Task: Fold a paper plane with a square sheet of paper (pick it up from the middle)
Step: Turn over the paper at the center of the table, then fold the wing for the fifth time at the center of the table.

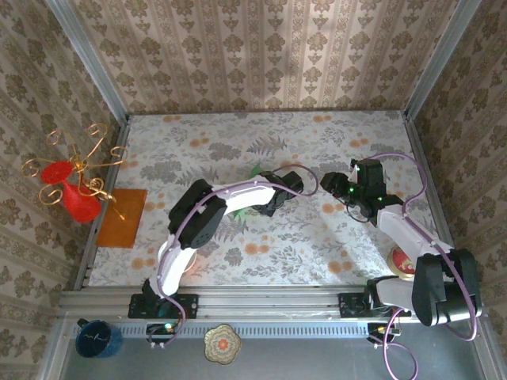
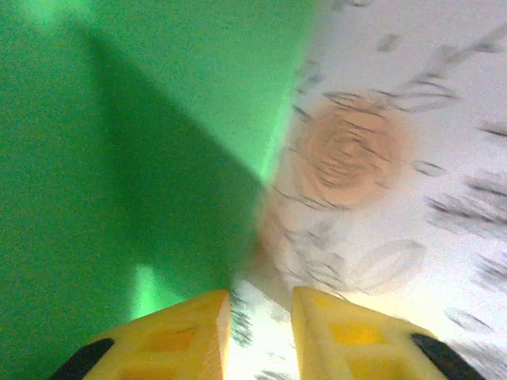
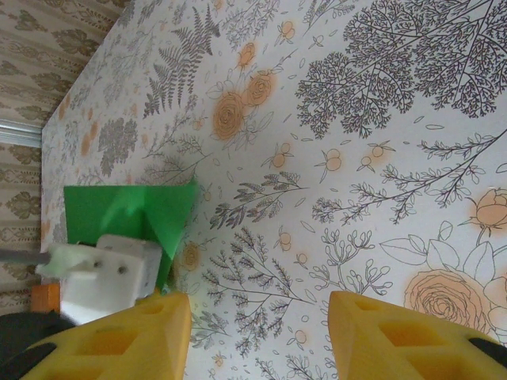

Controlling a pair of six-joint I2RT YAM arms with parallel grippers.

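I see a floral cloth (image 1: pixel 317 237) over the table, printed with grey ferns and orange roses; one rose (image 2: pixel 348 150) sits blurred in my left wrist view. Patterned wallpaper (image 1: pixel 261 47) closes in three sides. At the left edge an orange sheet (image 1: pixel 123 218) lies flat, partly off the cloth. Just beside it stands a gold wire stand (image 1: pixel 79 162) with curled arms and a red vase (image 1: pixel 79 202) (I cannot tell whether the two touch). A round dish (image 1: pixel 402 261) rests near the front right corner. Below the metal rail (image 1: pixel 261 301) are a blue mug (image 1: pixel 97 338) and a small patterned disc (image 1: pixel 223 343).
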